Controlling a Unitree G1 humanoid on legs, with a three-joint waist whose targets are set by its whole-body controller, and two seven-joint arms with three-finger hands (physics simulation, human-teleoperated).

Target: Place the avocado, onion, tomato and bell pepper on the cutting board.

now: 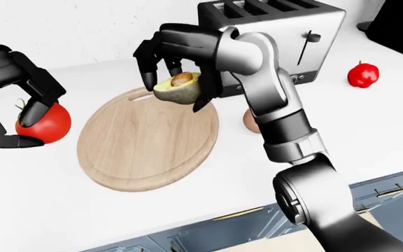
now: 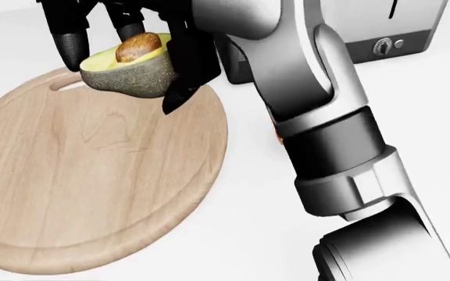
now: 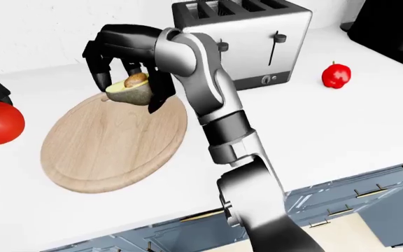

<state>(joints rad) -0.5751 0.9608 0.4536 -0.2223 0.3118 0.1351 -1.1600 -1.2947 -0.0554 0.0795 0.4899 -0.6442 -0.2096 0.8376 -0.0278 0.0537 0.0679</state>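
My right hand (image 1: 177,68) is shut on a halved avocado (image 1: 178,88) with its brown pit up, held just above the upper right part of the round wooden cutting board (image 1: 142,142). At the left edge of the left-eye view my left hand (image 1: 19,113) is shut on a red tomato (image 1: 47,123), left of the board. Only a sliver of the onion (image 1: 249,122) shows behind my right forearm. A red bell pepper (image 1: 362,74) lies on the white counter at the far right.
A steel toaster (image 1: 278,37) stands at the top, right of the board. A dark appliance (image 3: 391,26) fills the top right corner. The counter's edge and grey drawers (image 1: 370,199) run along the bottom.
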